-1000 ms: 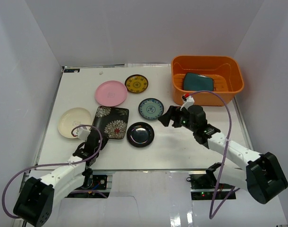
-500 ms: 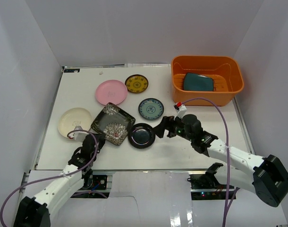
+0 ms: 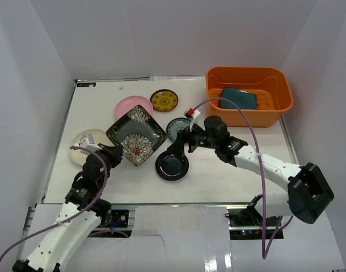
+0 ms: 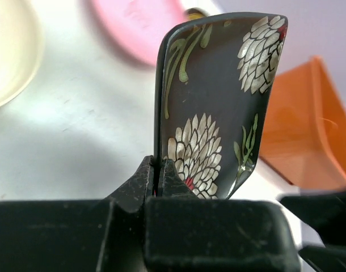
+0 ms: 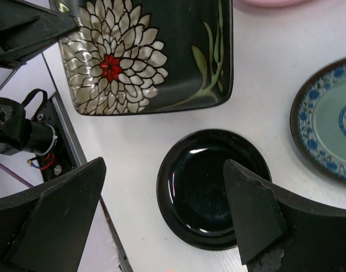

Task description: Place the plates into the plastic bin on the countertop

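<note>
My left gripper [image 3: 113,154] is shut on the edge of the black square plate with white flowers [image 3: 136,136] and holds it tilted above the countertop [image 3: 99,102]. In the left wrist view the plate [image 4: 218,113] stands upright from the closed gripper [image 4: 159,170]. My right gripper [image 3: 181,146] is open and empty, hovering over the glossy black plate [image 3: 172,165]; it also shows in the right wrist view [image 5: 212,187] between the spread fingers [image 5: 252,209]. The orange bin [image 3: 249,76] at the back right holds the dark teal square plate [image 3: 239,97].
The pink plate [image 3: 127,105] and cream plate [image 3: 79,141] are partly covered by the lifted plate and left arm. The yellow-patterned plate [image 3: 164,100] lies behind; the blue-patterned plate [image 3: 176,126] sits partly under my right arm. Pale walls enclose the board.
My left gripper has lifted the flowered plate off the countertop and tilted it up. My right gripper has moved left, from beside the blue plate to over the glossy black plate.
</note>
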`<state>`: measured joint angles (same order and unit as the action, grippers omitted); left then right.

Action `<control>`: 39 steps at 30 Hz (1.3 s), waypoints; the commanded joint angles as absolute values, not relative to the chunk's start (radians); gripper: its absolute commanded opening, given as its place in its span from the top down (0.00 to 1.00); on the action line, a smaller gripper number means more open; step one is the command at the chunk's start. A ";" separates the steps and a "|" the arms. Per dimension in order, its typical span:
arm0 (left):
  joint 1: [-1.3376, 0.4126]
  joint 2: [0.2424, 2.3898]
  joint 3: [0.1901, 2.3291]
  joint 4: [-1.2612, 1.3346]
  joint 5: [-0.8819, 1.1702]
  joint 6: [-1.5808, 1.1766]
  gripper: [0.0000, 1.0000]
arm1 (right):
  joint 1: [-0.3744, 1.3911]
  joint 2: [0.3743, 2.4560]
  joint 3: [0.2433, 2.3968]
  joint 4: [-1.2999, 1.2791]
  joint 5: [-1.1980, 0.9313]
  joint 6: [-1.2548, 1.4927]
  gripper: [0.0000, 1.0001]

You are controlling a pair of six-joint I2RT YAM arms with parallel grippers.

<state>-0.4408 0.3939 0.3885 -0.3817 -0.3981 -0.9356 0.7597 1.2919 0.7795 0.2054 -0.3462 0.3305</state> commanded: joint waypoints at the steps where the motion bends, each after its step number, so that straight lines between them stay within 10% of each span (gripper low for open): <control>1: -0.443 0.365 0.520 -0.236 -0.307 -0.859 1.00 | 0.756 1.337 0.880 0.170 -0.403 0.236 0.10; 12: -0.445 0.468 0.621 -0.226 0.130 -0.819 1.00 | 0.664 1.391 0.963 0.181 -0.498 0.264 0.00; 16: -0.443 0.506 0.640 -0.183 0.216 -0.827 1.00 | 0.660 1.393 0.924 0.259 -0.537 0.330 0.21; 20: -0.443 0.525 0.634 -0.144 0.204 -0.842 0.99 | 0.640 1.330 0.848 0.394 -0.557 0.449 0.84; 27: -0.443 0.655 0.710 -0.146 0.160 -0.749 0.18 | 0.478 1.223 0.871 0.394 -0.468 0.613 0.92; 39: -0.445 0.672 0.687 -0.273 0.083 -0.598 0.02 | 0.031 1.356 1.216 0.198 -0.192 0.525 0.92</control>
